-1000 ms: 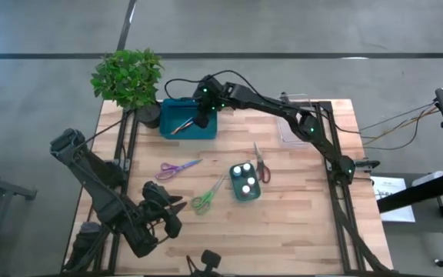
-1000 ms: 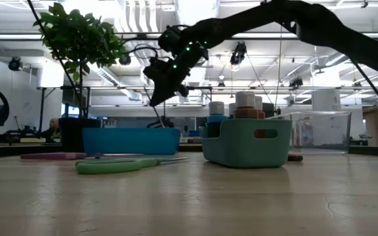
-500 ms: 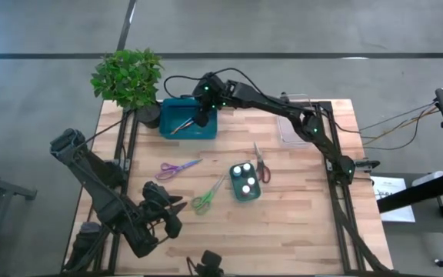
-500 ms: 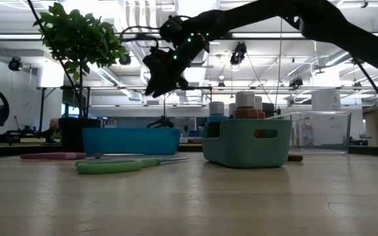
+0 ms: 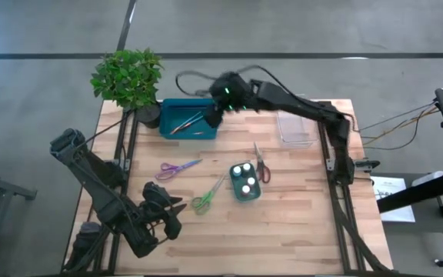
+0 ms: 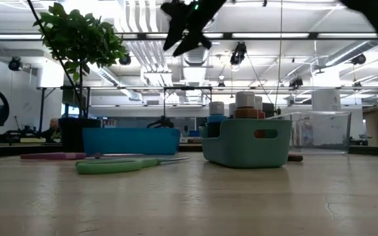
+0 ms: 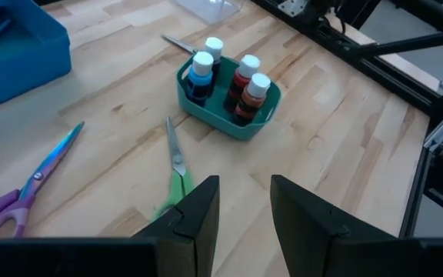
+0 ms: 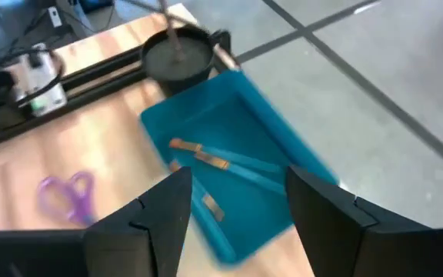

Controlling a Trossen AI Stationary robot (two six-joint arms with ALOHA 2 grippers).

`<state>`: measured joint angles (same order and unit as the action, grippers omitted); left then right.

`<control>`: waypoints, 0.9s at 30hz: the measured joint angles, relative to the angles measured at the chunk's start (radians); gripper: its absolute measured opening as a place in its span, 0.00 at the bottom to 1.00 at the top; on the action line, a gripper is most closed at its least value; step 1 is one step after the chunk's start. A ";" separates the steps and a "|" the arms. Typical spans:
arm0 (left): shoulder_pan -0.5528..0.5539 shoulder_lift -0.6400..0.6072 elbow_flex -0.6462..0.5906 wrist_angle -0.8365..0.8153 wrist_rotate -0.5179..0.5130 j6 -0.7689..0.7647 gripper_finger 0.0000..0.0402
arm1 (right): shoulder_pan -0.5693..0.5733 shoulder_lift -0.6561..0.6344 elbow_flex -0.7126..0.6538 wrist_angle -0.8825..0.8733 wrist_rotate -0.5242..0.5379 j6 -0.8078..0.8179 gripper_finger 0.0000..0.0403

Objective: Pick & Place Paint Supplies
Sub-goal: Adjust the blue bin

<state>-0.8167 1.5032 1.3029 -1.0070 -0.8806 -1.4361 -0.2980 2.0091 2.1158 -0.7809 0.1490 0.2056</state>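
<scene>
Several thin brushes [image 8: 220,163] lie in the blue tray [image 5: 189,119] at the table's far left. My right gripper [image 8: 237,208] hangs open and empty high above that tray's right end [image 5: 214,115]. White-capped pots [image 7: 229,73] stand in a teal caddy [image 5: 244,181] at mid-table. Purple scissors [image 5: 177,168], green scissors [image 5: 206,198] and red scissors [image 5: 261,166] lie flat on the wood. My left gripper [image 7: 244,204] waits open near the table's near left corner [image 5: 177,209], touching nothing.
A potted plant [image 5: 129,77] stands at the far left corner beside the blue tray. A clear plastic tray [image 5: 296,128] sits at the far right. Bare wood lies along the near edge and the right side.
My right gripper has let go of a brush, which now lies in the blue tray. The gripper has then risen well clear and drawn back slightly toward the table's right edge. The left arm has kept still.
</scene>
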 joint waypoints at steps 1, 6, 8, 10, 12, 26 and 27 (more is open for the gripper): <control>0.000 0.000 0.000 -0.001 0.004 0.000 0.32 | 0.027 -0.041 -0.052 0.000 0.031 0.023 0.48; -0.001 0.000 0.000 -0.001 0.011 0.023 0.32 | 0.186 -0.250 -0.329 0.008 0.150 0.183 0.27; -0.001 0.000 0.000 0.000 0.011 0.026 0.32 | 0.254 -0.326 -0.437 0.015 0.200 0.259 0.17; -0.001 0.000 0.000 0.000 0.011 0.026 0.32 | 0.318 -0.403 -0.535 0.021 0.250 0.351 0.08; -0.001 0.000 0.000 0.000 0.011 0.026 0.32 | 0.378 -0.478 -0.620 0.028 0.301 0.463 0.04; -0.003 0.000 0.000 0.000 0.011 0.026 0.32 | 0.711 -0.711 -1.094 0.040 0.397 1.178 0.02; -0.003 0.000 0.000 0.000 0.011 0.026 0.32 | 0.725 -0.711 -1.118 0.055 0.397 1.204 0.02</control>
<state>-0.8196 1.5032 1.3029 -1.0071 -0.8700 -1.4105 0.4268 1.2980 0.9974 -0.7259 0.5455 1.4097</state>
